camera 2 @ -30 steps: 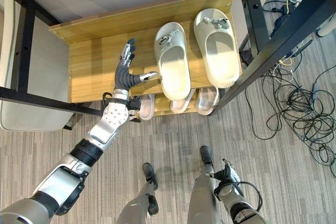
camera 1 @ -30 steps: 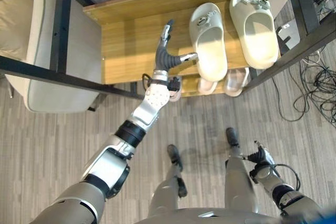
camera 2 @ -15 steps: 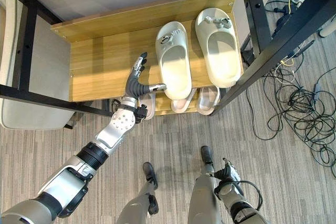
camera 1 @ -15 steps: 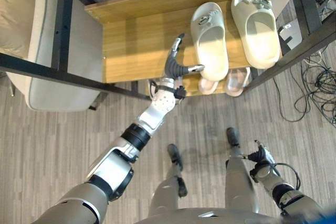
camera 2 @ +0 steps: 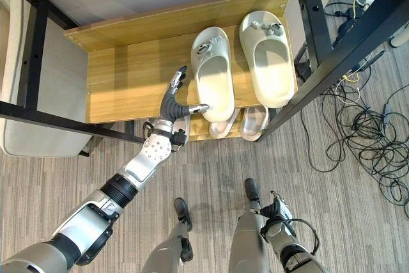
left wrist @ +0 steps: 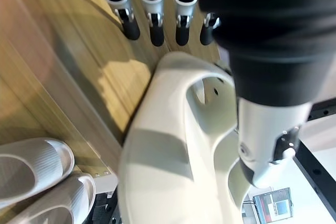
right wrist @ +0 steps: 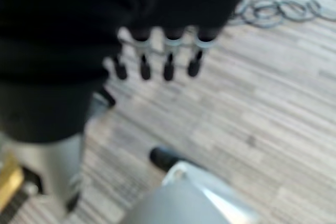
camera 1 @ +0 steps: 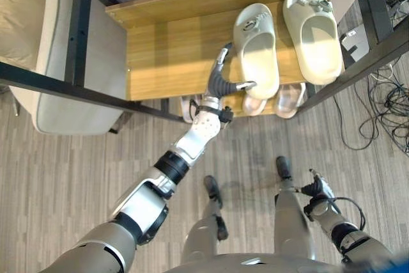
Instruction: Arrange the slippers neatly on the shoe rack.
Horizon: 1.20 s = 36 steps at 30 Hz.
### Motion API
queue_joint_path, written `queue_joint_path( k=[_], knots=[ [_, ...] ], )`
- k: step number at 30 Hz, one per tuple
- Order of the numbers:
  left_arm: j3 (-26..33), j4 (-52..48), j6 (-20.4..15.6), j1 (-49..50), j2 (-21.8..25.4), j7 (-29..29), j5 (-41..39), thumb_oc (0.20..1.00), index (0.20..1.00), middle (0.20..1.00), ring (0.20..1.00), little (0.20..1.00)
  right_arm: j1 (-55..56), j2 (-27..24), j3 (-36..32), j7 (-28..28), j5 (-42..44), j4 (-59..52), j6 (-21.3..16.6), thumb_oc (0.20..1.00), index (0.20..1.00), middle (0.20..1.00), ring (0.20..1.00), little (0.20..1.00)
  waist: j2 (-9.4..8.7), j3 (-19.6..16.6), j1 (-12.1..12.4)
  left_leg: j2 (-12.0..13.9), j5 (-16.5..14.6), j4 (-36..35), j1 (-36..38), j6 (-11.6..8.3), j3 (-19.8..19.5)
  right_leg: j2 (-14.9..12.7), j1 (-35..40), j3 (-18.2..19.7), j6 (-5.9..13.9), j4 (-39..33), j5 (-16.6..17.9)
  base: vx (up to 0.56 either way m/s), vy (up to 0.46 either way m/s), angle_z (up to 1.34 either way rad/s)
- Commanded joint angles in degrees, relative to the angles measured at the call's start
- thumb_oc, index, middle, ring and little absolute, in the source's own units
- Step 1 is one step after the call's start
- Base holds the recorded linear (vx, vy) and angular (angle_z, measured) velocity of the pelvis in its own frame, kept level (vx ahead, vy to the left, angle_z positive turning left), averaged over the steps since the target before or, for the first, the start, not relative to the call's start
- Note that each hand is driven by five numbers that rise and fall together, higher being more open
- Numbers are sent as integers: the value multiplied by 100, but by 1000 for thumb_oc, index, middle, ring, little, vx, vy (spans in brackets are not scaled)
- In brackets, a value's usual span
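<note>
- The right hand [camera 1: 317, 191] hangs low beside the robot over the floor, well apart from the rack, fingers loosely straight and holding nothing (idle, so the left arm is clearly the nearer one).
- The left hand [camera 2: 171, 105] reaches over the front edge of the shoe rack [camera 2: 121, 75], fingers straight and apart, thumb stretched sideways with its tip at the heel of the near slipper [camera 2: 212, 73].
- That slipper lies just to the hand's right, long axis running front to back, heel toward the robot, slightly canted.
- The second slipper [camera 2: 268, 57] sits beside it, further right.
- A light-coloured pair [camera 1: 275, 99] shows on the lower shelf, under the top shelf's front edge.
</note>
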Motion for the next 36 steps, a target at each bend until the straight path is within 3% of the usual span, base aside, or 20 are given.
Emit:
queue_joint_path(
  k=[1,22,27,36],
  knots=[
    [80,644,-40,-1000,-363,230,415,1000,1000,1000,1000,1000,-121,-63,178,-210,-37,142,-22,1000,1000,1000,1000,1000,-299,201,-27,41,-282,31,82,-415,-134,-16,323,-272,23,-1000,708,0,0,0],
    [-197,1040,44,-1361,-868,187,379,1000,1000,1000,1000,1000,-266,-61,276,-253,49,259,-63,1000,1000,1000,1000,1000,-405,266,-129,108,-260,31,-3,-418,-115,31,157,-249,13,-927,709,1,-3,0],
    [-154,680,-92,-1218,-971,116,-80,1000,1000,1000,1000,1000,-262,-11,232,-269,67,265,-28,1000,1000,1000,1000,1000,-381,265,-98,104,-271,31,49,-415,-124,36,187,-248,2,-871,665,0,0,0],
    [-270,163,-103,-1289,-970,35,113,1000,1000,1000,1000,1000,-243,2,195,-261,140,242,-42,1000,1000,1000,1000,1000,-364,314,-74,83,-287,31,95,-405,-143,27,228,-266,7,-841,632,0,0,0]
  ],
)
